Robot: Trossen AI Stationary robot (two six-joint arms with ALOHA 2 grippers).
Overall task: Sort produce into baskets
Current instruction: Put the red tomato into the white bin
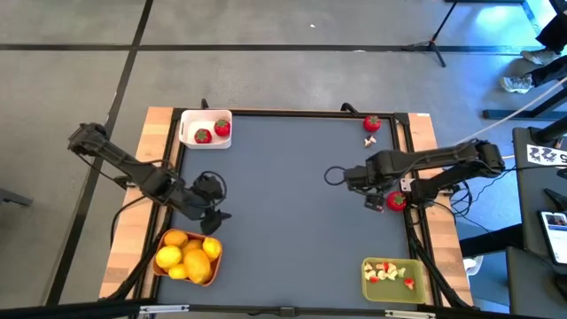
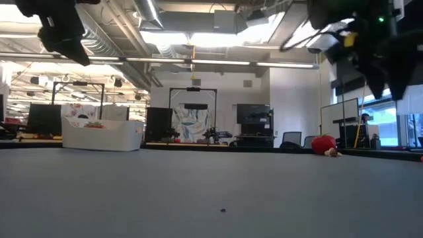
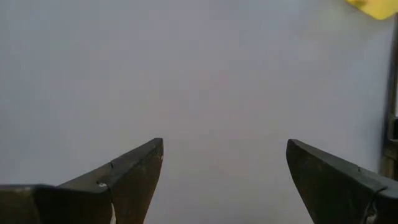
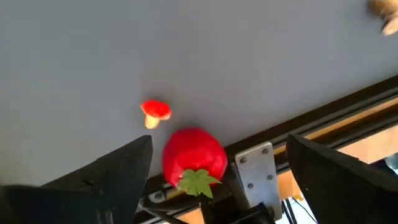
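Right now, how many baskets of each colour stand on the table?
white basket: 1
orange basket: 1
olive-green basket: 1
Total: 3

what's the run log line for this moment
left gripper: open, beside orange basket | right gripper: open over strawberry at table's right edge | not grasped

Setting was an open-plan lab or workshop | exposed ceiling ducts (image 2: 125,39) and strip lights (image 2: 218,39) ran overhead | monitors (image 2: 254,116) and office chairs (image 2: 287,140) lined the far desks | bare concrete floor (image 1: 283,71) around the table (image 1: 292,221) | a tripod stand (image 1: 434,40) stood nearby
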